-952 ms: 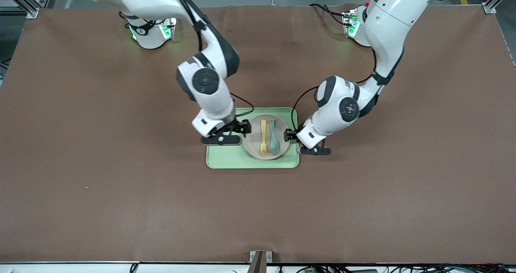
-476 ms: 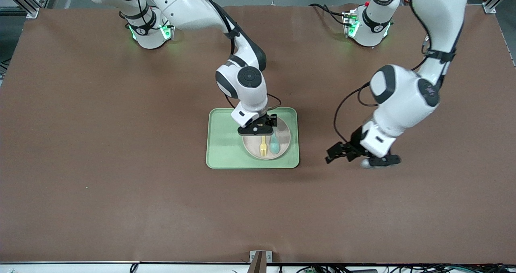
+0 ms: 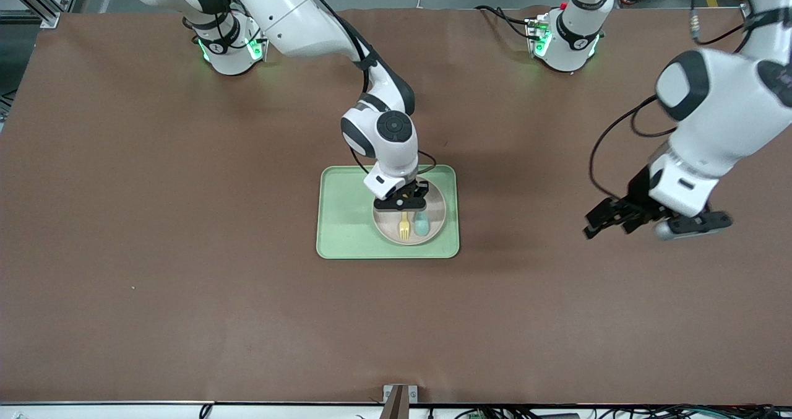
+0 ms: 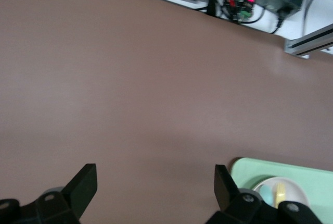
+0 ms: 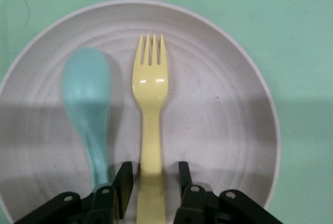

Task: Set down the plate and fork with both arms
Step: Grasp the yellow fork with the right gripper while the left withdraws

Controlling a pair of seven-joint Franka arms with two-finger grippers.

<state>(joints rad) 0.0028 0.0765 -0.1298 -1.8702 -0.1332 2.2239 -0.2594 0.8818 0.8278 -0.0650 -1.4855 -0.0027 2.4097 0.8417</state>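
fork is lying on the plate beside a spoon, the open right gripper straddling its handle; the open left gripper is hanging over bare worktop.

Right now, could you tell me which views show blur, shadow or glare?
Front view: the left arm's end effector is slightly motion-blurred. Right wrist view: sharp, with the end effector astride the fork, shadow bands across the plate, small glints on the fork. Left wrist view: soft, evenly lit.
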